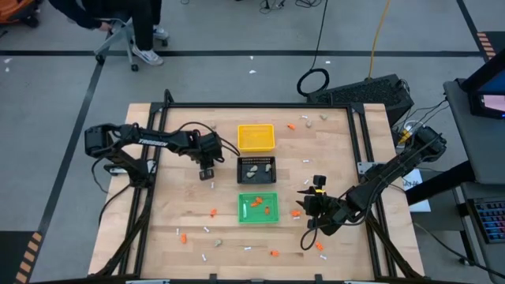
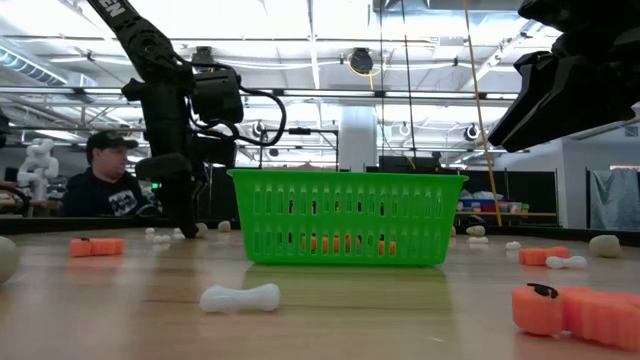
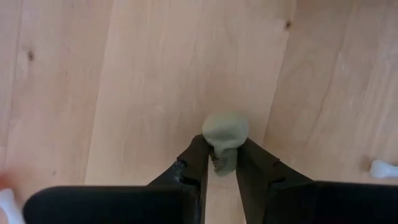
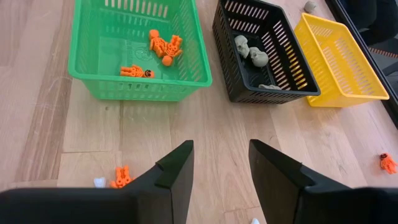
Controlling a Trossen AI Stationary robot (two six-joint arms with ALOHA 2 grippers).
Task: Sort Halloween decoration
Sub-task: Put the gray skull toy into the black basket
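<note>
Left of the black tray (image 1: pixel 256 170), the left gripper (image 3: pixel 222 167) is pinched on a beige-grey skull (image 3: pixel 224 132) (apparently just above the tabletop). Right of the green tray (image 4: pixel 87 74), the right gripper (image 4: pixel 221 165) hangs with fingers parted, holding nothing, orange bits (image 4: pixel 160 46) inside that tray.

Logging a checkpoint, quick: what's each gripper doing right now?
Left gripper: closed on a grey skull, just above the table.
Right gripper: open, empty, near the green tray.
</note>
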